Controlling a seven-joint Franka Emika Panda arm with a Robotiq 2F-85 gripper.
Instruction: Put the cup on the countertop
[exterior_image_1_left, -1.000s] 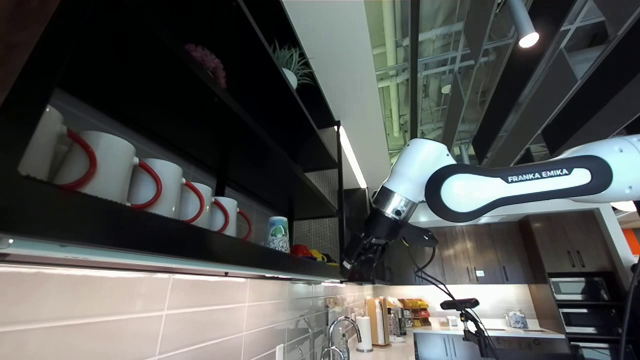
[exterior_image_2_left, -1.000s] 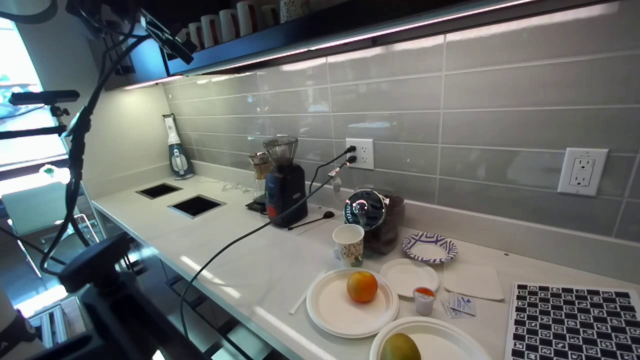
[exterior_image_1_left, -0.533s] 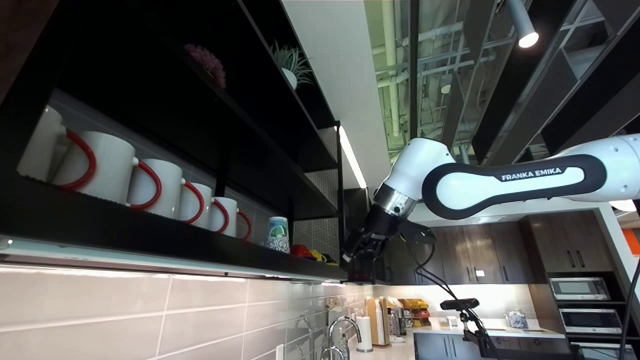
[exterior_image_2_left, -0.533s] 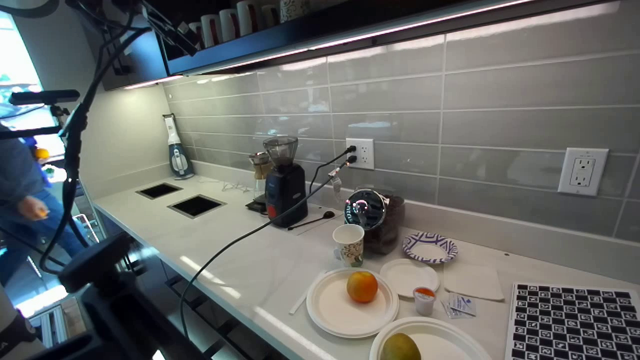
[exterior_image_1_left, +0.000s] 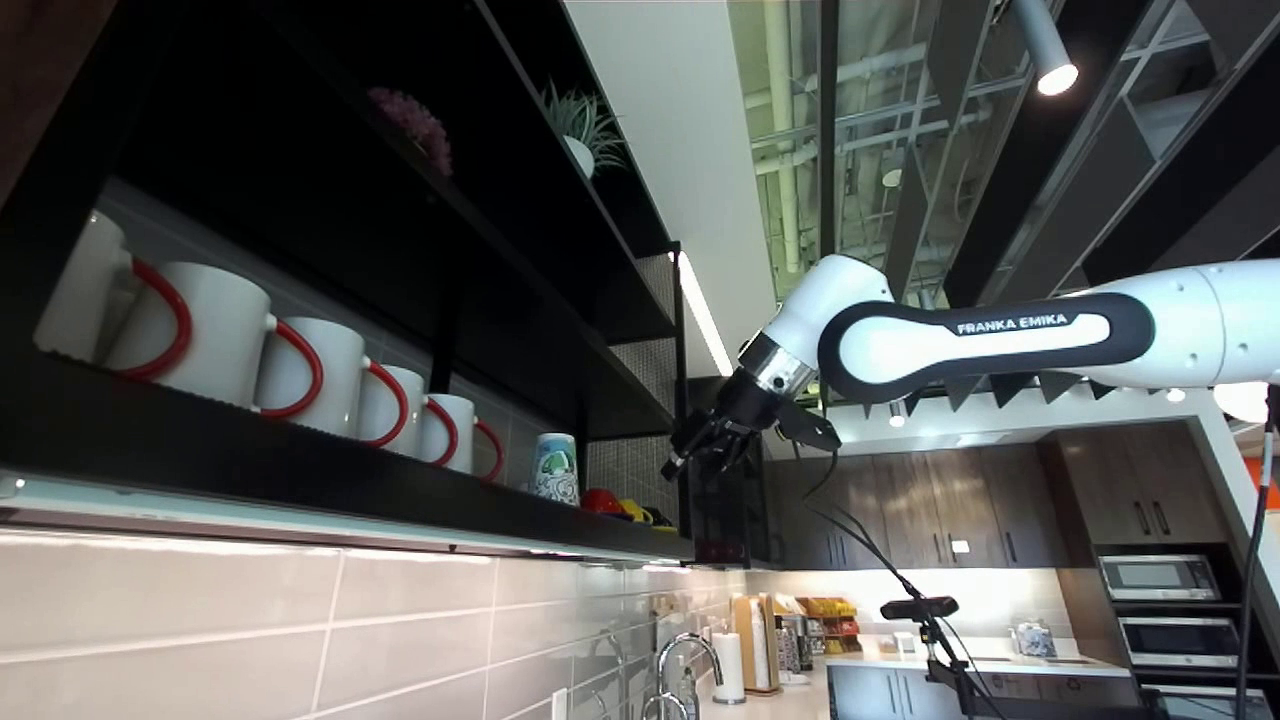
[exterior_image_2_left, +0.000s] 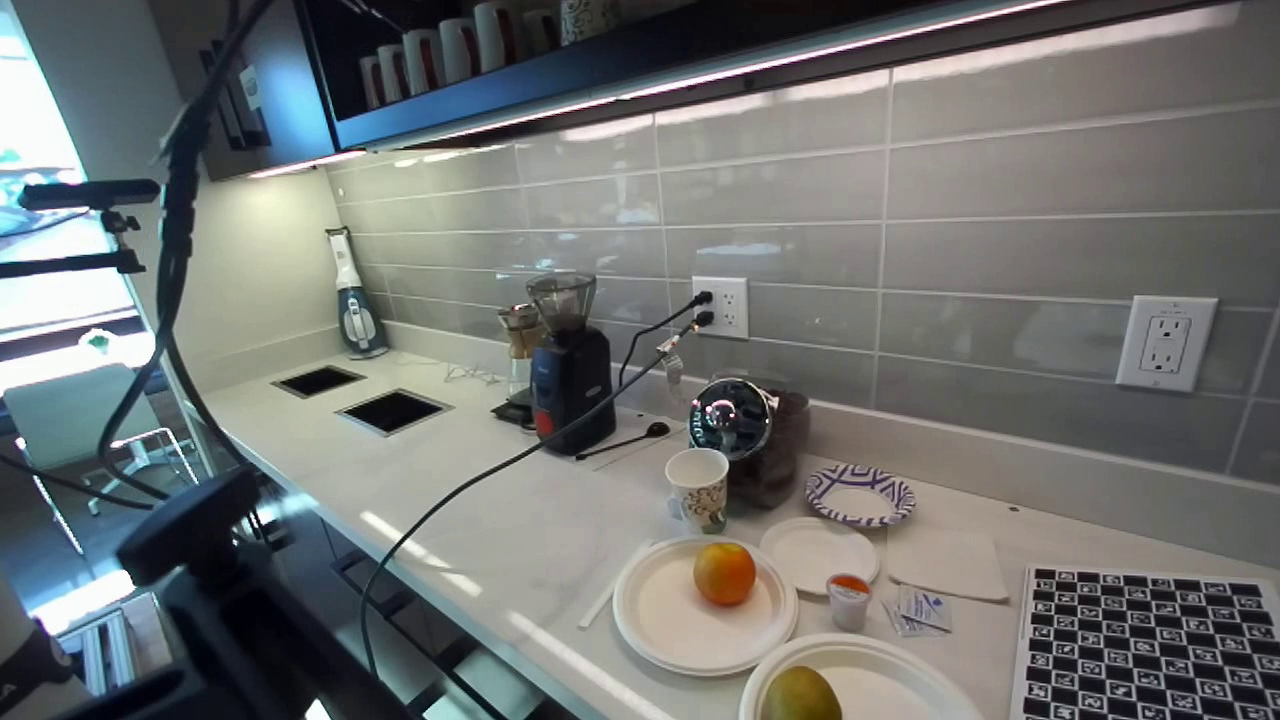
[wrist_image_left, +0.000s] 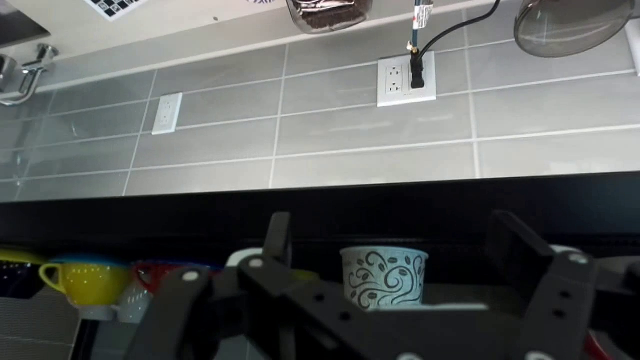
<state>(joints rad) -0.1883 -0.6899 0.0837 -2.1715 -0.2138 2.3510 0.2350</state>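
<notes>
No plain pale teal cup shows clearly in these views. A paper cup with dark swirls (wrist_image_left: 385, 277), tinted pale teal in the wrist view, stands rim-down on the black shelf (wrist_image_left: 385, 212). It also shows in both exterior views (exterior_image_1_left: 555, 470) (exterior_image_2_left: 588, 20). The wrist picture is upside down. My gripper (wrist_image_left: 392, 230) is open and empty, and the paper cup shows between its fingers, apart from them. In an exterior view the gripper (exterior_image_1_left: 695, 463) is at the shelf's far end. The white countertop (exterior_image_2_left: 530, 560) lies below.
White mugs with red handles (exterior_image_1_left: 213, 335) line the shelf beside the paper cup. A yellow cup (wrist_image_left: 92, 283) and a red cup (wrist_image_left: 155, 272) are on its other side. The countertop holds a coffee grinder (exterior_image_2_left: 572, 385), another paper cup (exterior_image_2_left: 700, 490) and a plate with an orange (exterior_image_2_left: 725, 573).
The arm and gripper have risen and moved leftward toward the shelf in an exterior view. The gripper has left the top-left corner elsewhere, uncovering mugs. A person seen half a second ago is gone.
</notes>
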